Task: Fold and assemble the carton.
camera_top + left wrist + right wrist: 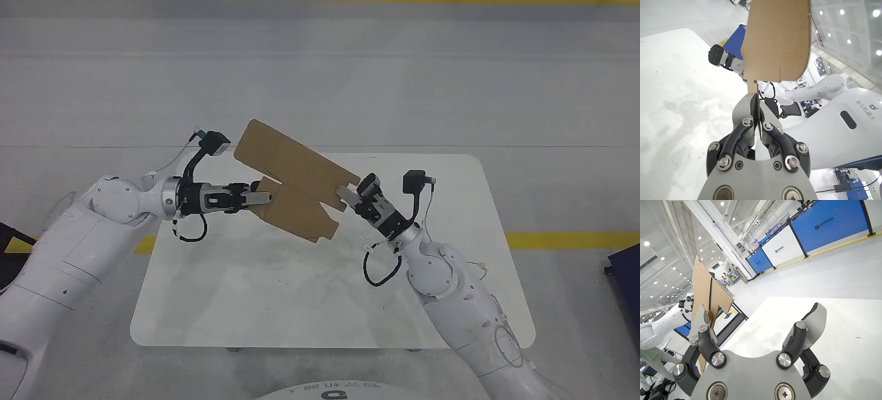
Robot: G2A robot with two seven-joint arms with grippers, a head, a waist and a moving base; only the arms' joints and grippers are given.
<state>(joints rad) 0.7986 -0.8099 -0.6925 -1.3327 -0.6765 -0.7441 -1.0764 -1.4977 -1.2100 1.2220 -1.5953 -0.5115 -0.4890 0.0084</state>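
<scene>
Left gripper (757, 106) is shut hard on the carton (295, 175), pads pinching the corrugated edge at one end. Right gripper (759, 309) stands wide open and grips nothing. One of its fingers (701, 315) lies against the opposite end of the board, the other well apart from it. The carton hangs tilted between the two arms, above the white table (280, 300) and, as far as I can tell, off its surface. It is an unfolded blank, with slotted flaps showing at the ends. I judge the step in hand to be taking a second grip so the blank can be opened out. To do it well I would close the right fingers squarely on the board near a crease, not on a loose flap corner. I would keep the left clamp firm so the sheet does not swing, then pull gently apart rather than twist, since the board could buckle off its score lines. As a container the carton has no cavity yet, and I judge it holds nothing.
</scene>
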